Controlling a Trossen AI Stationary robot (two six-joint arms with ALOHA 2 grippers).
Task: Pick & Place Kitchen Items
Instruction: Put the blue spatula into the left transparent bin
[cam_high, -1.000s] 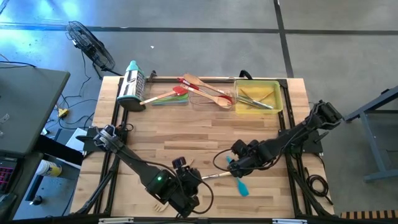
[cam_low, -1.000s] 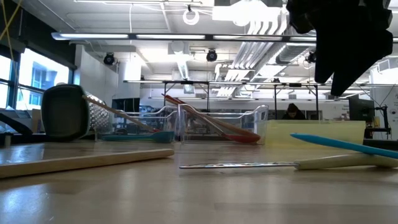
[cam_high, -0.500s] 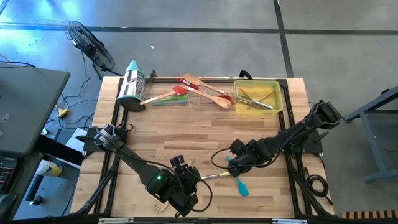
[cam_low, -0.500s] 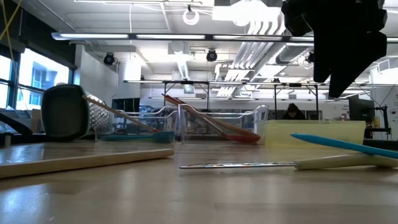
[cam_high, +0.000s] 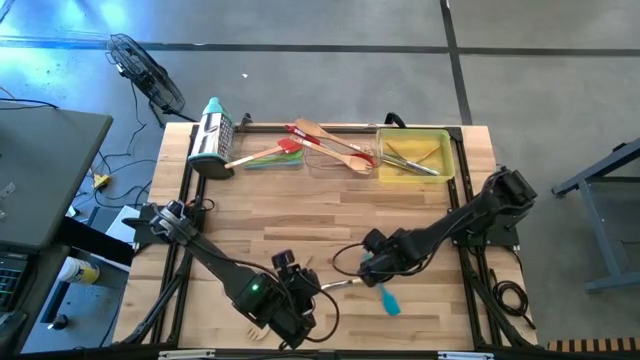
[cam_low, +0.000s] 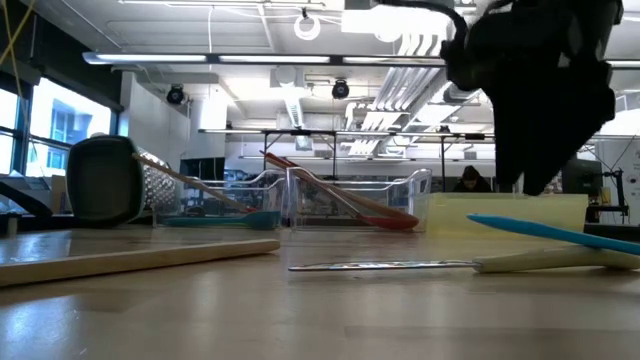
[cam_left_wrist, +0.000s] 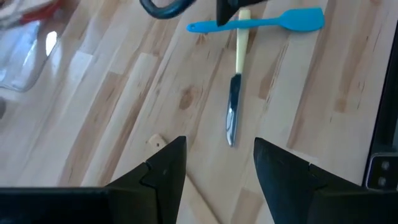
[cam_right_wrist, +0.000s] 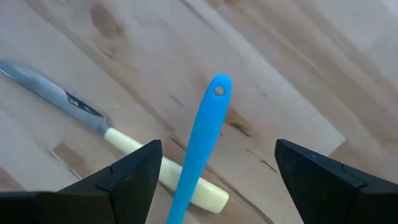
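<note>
A blue silicone spatula (cam_high: 384, 296) lies on the table near the front, its handle (cam_right_wrist: 205, 134) crossing over the pale handle of a small metal knife (cam_high: 340, 284). My right gripper (cam_right_wrist: 217, 186) is open and hangs just above the spatula's handle end, one finger on either side, touching nothing; the low view shows it (cam_low: 535, 180) clear of the spatula (cam_low: 540, 232). My left gripper (cam_left_wrist: 217, 171) is open and empty, high over the table, pointing at the knife's blade (cam_left_wrist: 233, 118).
At the far edge stand a steel grater (cam_high: 212, 140), two clear trays (cam_high: 330, 160) holding red, green and wooden utensils, and a yellow tray (cam_high: 440, 165) holding more utensils. A long wooden utensil (cam_low: 130, 258) lies near the front left. Bare tabletop spans the middle.
My right gripper has moved toward the table's left edge and down, closer to the blue spatula's handle. The spatula and the knife have stayed where they were.
</note>
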